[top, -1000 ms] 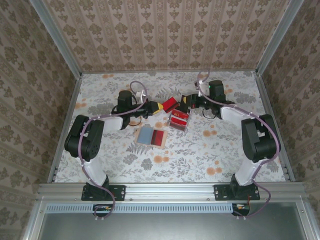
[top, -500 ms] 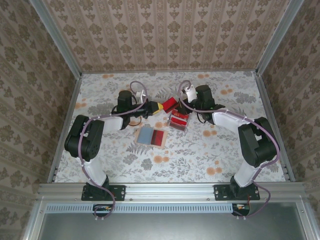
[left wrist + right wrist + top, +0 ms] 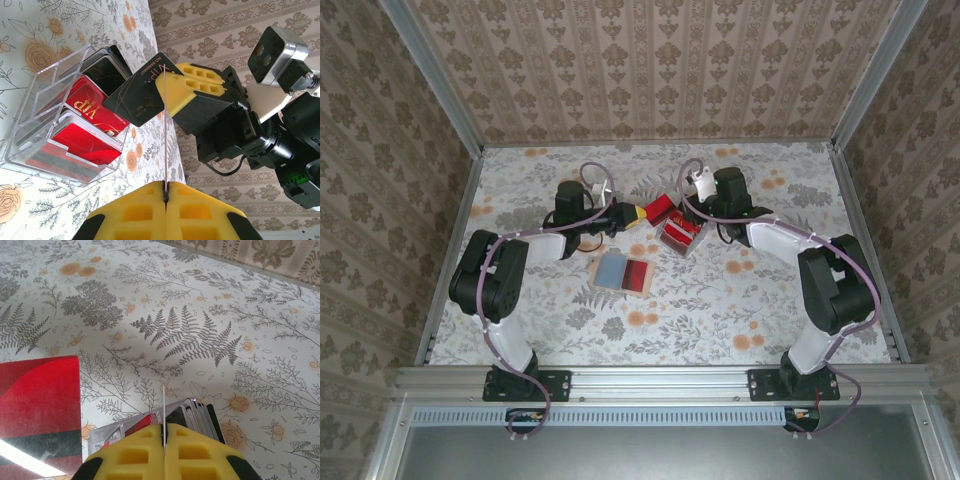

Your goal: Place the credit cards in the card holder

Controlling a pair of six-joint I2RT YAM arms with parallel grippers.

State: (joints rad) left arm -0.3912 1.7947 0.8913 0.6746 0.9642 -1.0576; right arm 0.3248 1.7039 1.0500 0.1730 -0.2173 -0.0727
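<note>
Floral counter [image 3: 740, 300] bears the card holder [image 3: 592, 272] near both jaws: left clamp a red card [image 3: 660, 208], right, swung inward since, pinch a dark card [image 3: 135, 92] over the clear box [image 3: 45, 145].

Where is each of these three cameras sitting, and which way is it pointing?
Top external: fixed high behind the arms, looking down on the table; both arms show, bases nearest.
Left wrist: on the left arm, looking past its own jaws toward the clear box and the right arm's jaws, shut on a black card.
Right wrist: on the right arm, looking down past its own jaws at the table.
Shared: the red card in the left jaws shows in the right wrist and top views.
</note>
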